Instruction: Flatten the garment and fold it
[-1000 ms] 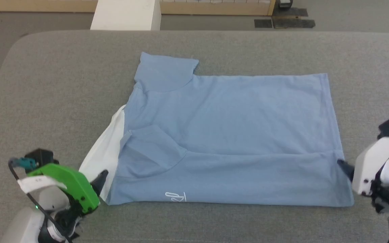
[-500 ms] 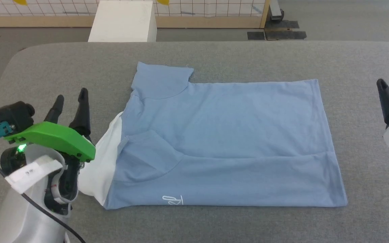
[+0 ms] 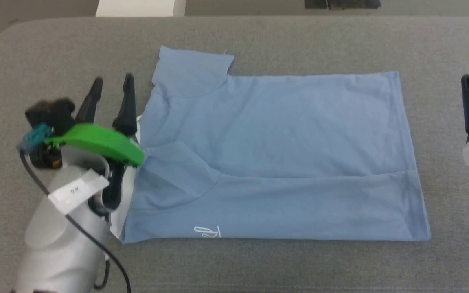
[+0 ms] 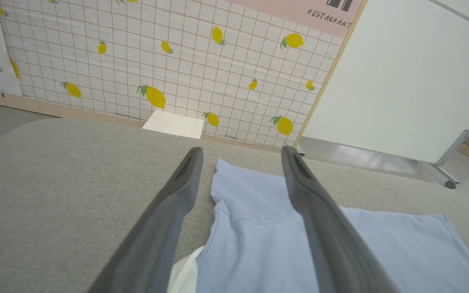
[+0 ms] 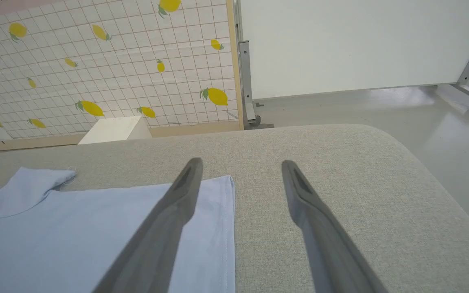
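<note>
2 claws hang open and empty above the table (image 3: pixel 55 49): the left claw (image 3: pixel 113 78) just beside the collar end of the shirt (image 3: pixel 275 154), the right claw (image 5: pixel 241 162) off its hem end. The shirt lies flat mid-table, its near strip folded over with 1 sleeve lying on top; the far sleeve (image 3: pixel 191 67) sticks out. It looks light, soft and limp, likely to sag and drag on the grey cloth, so I would pinch it at the far shoulder and the far hem corner (image 3: pixel 393 78). Whether the white box (image 3: pixel 136 7) beyond the table holds anything, I cannot tell.
</note>
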`<state>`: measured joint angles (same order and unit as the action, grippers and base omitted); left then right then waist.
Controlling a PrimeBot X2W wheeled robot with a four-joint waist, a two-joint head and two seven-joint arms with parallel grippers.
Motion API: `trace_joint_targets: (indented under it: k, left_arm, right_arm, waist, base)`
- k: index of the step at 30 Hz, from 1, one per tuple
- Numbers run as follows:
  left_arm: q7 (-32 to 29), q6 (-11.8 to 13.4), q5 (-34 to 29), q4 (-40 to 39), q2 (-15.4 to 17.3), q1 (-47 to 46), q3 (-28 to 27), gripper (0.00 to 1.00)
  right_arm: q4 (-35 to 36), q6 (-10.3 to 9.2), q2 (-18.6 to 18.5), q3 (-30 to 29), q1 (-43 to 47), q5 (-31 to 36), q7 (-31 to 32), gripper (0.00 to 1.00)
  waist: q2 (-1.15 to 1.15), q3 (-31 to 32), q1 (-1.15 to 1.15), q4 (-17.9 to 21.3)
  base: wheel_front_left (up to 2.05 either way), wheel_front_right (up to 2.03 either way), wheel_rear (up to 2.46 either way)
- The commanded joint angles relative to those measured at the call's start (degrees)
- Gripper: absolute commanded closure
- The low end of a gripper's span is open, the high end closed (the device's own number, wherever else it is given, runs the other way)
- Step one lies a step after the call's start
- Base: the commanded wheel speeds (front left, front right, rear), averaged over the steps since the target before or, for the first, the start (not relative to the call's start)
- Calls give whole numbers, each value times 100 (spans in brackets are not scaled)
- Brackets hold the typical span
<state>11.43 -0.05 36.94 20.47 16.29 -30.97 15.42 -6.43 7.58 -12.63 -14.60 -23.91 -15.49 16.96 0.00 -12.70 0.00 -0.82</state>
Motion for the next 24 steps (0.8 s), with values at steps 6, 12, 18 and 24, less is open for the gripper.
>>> trace_joint_targets:
  k: [6, 12, 18, 24]
  left_arm:
    - [-352, -252, -287, 815, 11, -1483, 277, 0]
    - [-1270, -315, -571, 1770, 205, -2849, 570, 0]
    - [-2565, -220, -692, 2549, 363, -3976, 754, 0]
    - [-3979, 39, -630, 3078, 437, -4649, 814, 0]
  right_arm:
    - [123, -9, 6, 134, -459, 62, -40, 0]
    - [355, -9, 115, 363, -765, 62, -1, 0]
    - [637, -9, 181, 495, -850, 33, 65, 0]
    - [1018, -9, 260, 466, -738, 27, 144, 0]
  waist:
    - [0, -862, 0, 55]
    - [0, -1491, 0, 328]
    - [0, -2003, 0, 622]
    - [0, -2374, 0, 819]
  base:
    - [0, 0, 0]
    - [0, 0, 0]
    - [0, 0, 0]
    - [0, 0, 0]
